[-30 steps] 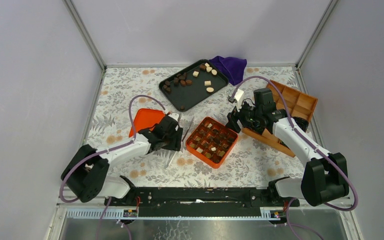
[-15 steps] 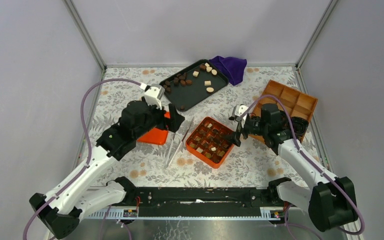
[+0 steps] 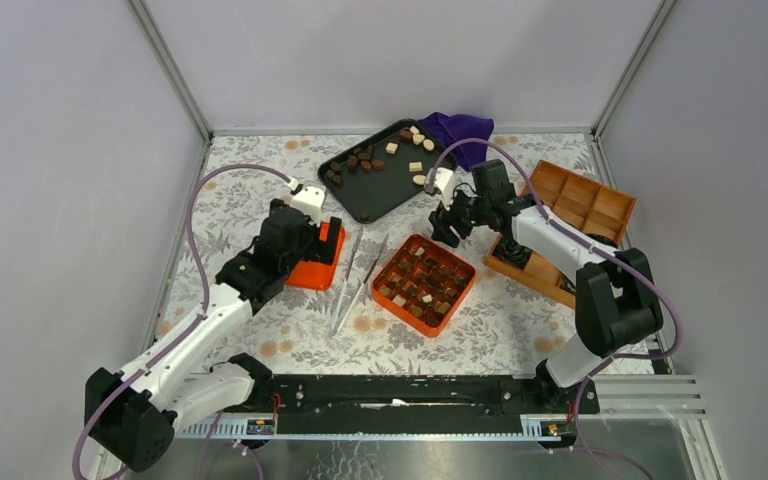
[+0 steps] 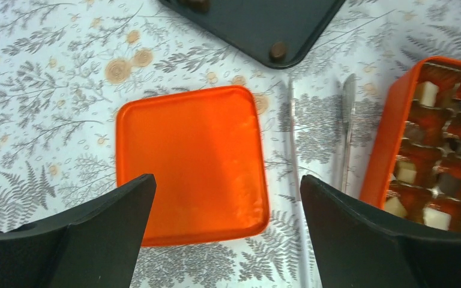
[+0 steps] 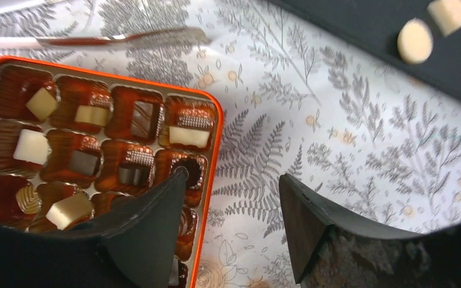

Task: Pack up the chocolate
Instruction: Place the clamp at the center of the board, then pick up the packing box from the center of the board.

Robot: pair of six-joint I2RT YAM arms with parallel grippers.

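Chocolate pieces (image 3: 380,158) in brown and cream lie on the black tray (image 3: 385,185) at the back. More chocolate (image 5: 33,147) fills the cells of the orange box (image 3: 424,283) at the centre. The orange lid (image 4: 189,162) lies flat to the left of the box. My left gripper (image 4: 225,183) is open and empty above the lid's near edge. My right gripper (image 5: 234,180) is open and empty, hovering over the box's far right corner (image 5: 215,108), between box and tray.
Metal tweezers (image 3: 358,280) lie between lid and box. A purple cloth (image 3: 458,133) sits behind the tray. A wooden compartment tray (image 3: 572,215) stands at the right. One lone chocolate (image 4: 278,50) sits at the black tray's near corner.
My left arm swung up off the table and now hovers over the lid. My right gripper moved from the box's right side toward the box's far corner.
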